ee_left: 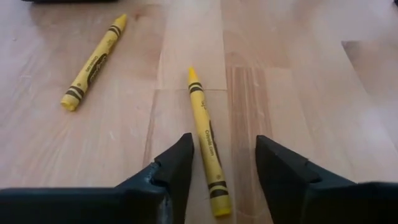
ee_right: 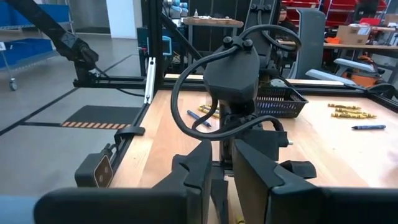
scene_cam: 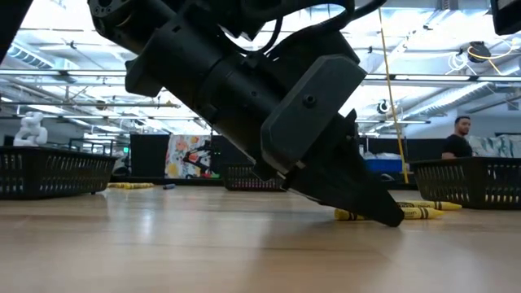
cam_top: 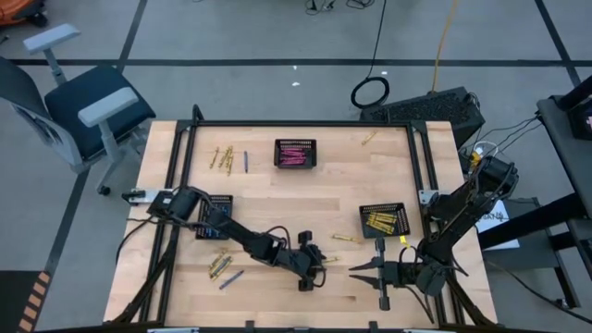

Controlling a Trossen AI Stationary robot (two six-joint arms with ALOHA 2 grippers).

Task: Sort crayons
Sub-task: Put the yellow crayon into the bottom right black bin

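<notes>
A yellow crayon (ee_left: 205, 140) lies flat on the wooden table. My left gripper (ee_left: 225, 138) is open and slants down at it, one finger on each side of the crayon's near half, neither touching it. In the high view this gripper (cam_top: 319, 262) is at the table's near middle. A second yellow crayon (ee_left: 93, 62) lies a little farther off. My right gripper (cam_top: 351, 271) waits level just to the right, pointing at the left one. Its fingers (ee_right: 199, 168) stand a narrow gap apart with nothing between them.
Three black mesh baskets stand on the table: pink crayons (cam_top: 295, 154) at the far middle, yellow ones (cam_top: 384, 219) at the right, one (cam_top: 215, 215) under my left arm. Loose crayons lie at the far left (cam_top: 225, 159) and near left (cam_top: 222, 268).
</notes>
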